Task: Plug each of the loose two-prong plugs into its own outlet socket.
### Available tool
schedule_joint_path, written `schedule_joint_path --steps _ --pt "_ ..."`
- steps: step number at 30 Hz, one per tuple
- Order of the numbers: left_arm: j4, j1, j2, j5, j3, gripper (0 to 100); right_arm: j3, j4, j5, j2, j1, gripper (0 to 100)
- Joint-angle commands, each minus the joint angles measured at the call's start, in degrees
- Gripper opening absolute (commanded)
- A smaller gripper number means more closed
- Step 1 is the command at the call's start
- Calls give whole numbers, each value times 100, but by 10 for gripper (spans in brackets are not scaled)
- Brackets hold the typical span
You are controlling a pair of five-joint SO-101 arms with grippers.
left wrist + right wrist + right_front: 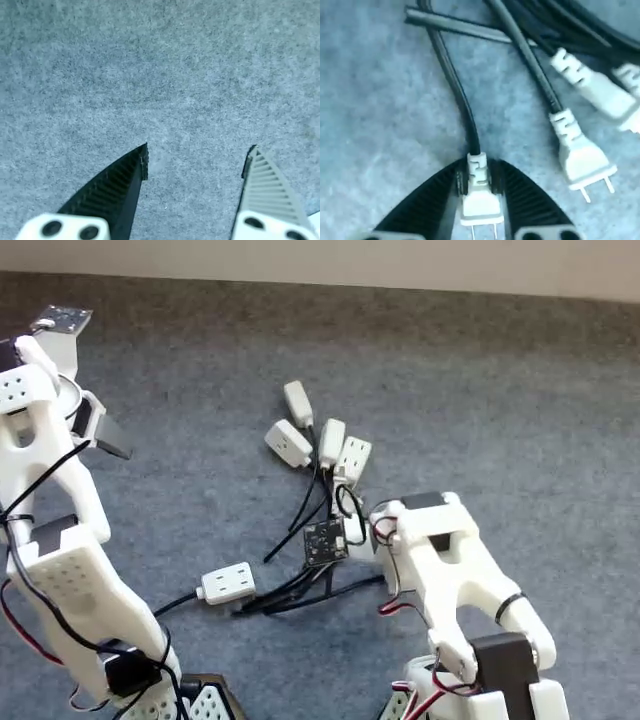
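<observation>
Between the fingers of your right gripper (480, 167) sits a white two-prong plug (480, 202), clamped by its body so the prongs point out free for a socket; a second plug (580, 157) lies just beside. Your left gripper (198, 146) hangs parted over bare carpet (150, 60); from above, your right arm (450, 570) hides the grip, and the nearest outlet socket (228, 583) lies well apart.

Beneath me spreads a grey fuzzy carpet (500, 390), evenly and softly lit; along its far edge I see a pale strip (400, 258).
</observation>
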Motion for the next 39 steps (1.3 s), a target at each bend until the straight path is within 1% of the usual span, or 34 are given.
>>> schedule_joint_path --steps 1,4,5,7,8,9,11,14,16,20,22,25,29,32,35,39 --pt "35 -13 -48 -26 -198 309 242 -462 -167 48 -84 98" --pt "35 4 -48 -26 -198 309 418 -479 -167 48 -84 95" --pt "35 4 -48 -26 -207 309 497 -479 -167 48 -84 80" --pt "35 4 -66 -26 -215 309 593 -497 -176 48 -84 2" --pt "35 13 -66 -26 -224 309 629 -497 -281 48 -84 5" --pt "35 13 -66 -26 -224 309 620 -497 -536 13 -84 13" --pt "0 84 -101 -26 -242 309 514 -505 -1354 -13 -84 4" --pt "193 207 -251 -79 -637 309 -127 -444 -2637 -13 -66 5" --pt "316 303 -488 -105 -892 309 -629 -198 -3367 -92 -57 5" --pt "325 558 -1341 123 -1147 309 -1657 505 -4422 -585 -57 5" --pt "343 725 -1877 141 -1059 309 -2193 954 -4774 -840 -66 5" --pt "352 1015 -2703 149 -585 309 -2993 1789 -5046 -1068 -92 5" --pt "343 1385 -3811 149 391 309 -3943 2853 -5433 -1244 -101 5" --pt "325 1631 -4664 299 1165 309 -4532 3521 -5899 -1385 -365 5" --pt "325 1912 -5508 334 2009 309 -5068 3749 -6514 -1516 -629 5" --pt "202 2141 -6703 334 3468 312 -5657 3714 -7516 -1516 -716 5"
